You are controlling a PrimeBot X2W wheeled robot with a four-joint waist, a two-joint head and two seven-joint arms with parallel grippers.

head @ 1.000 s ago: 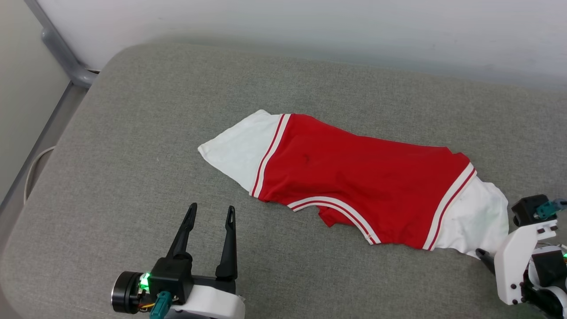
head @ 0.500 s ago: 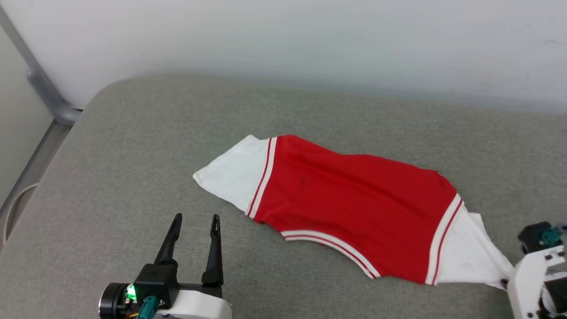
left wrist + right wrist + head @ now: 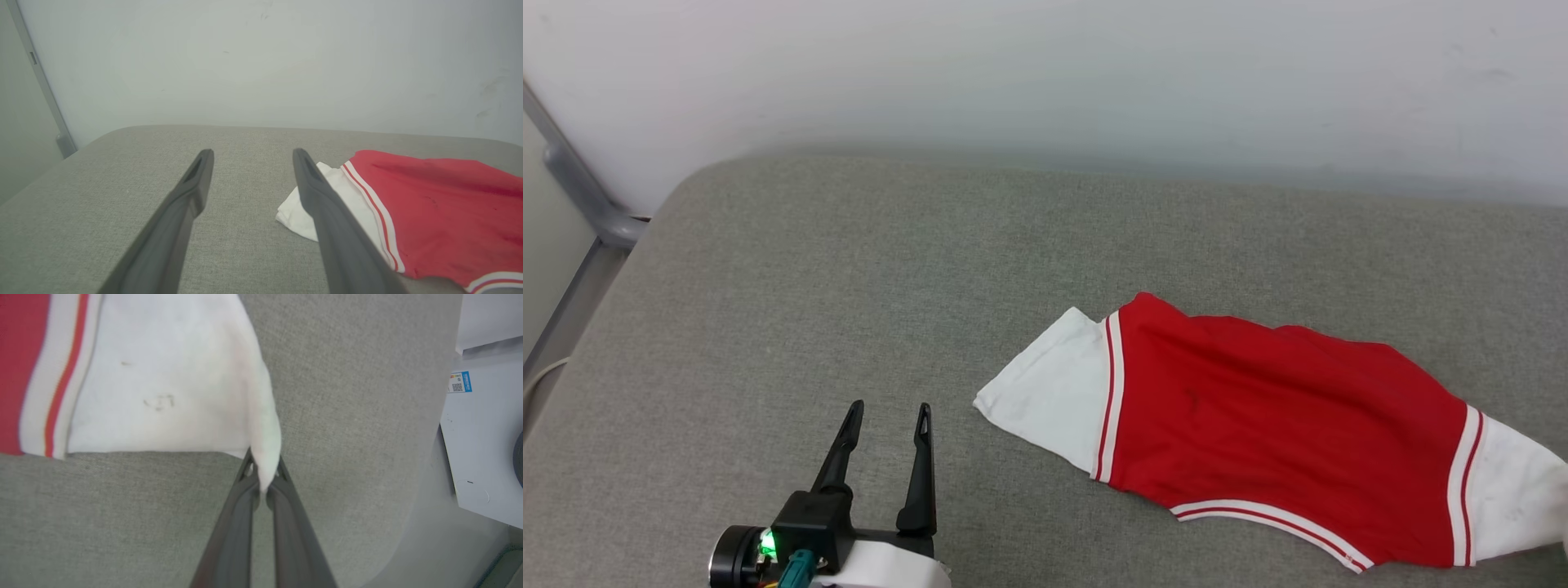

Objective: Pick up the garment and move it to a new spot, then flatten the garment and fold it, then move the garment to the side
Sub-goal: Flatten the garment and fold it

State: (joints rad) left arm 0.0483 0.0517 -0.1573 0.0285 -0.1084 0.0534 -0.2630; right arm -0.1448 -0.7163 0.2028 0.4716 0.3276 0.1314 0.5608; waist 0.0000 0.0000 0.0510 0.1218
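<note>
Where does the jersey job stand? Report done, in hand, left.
Done: right gripper shut on the red jersey's white sleeve. In hand: the move to a new spot; its body lies on the grey cushion. Left: flattening, folding, setting aside; left gripper open, clear of it.

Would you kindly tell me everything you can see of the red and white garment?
The garment is a red jersey shirt of thin, smooth-looking fabric, with white short sleeves edged by red-and-white stripe trim. It lies mostly flat, slightly rippled, spread sideways on the grey woven cushion. One white sleeve rests free on the cushion; the other sleeve, faintly marked, has its corner pinched in the shut right tool.
</note>
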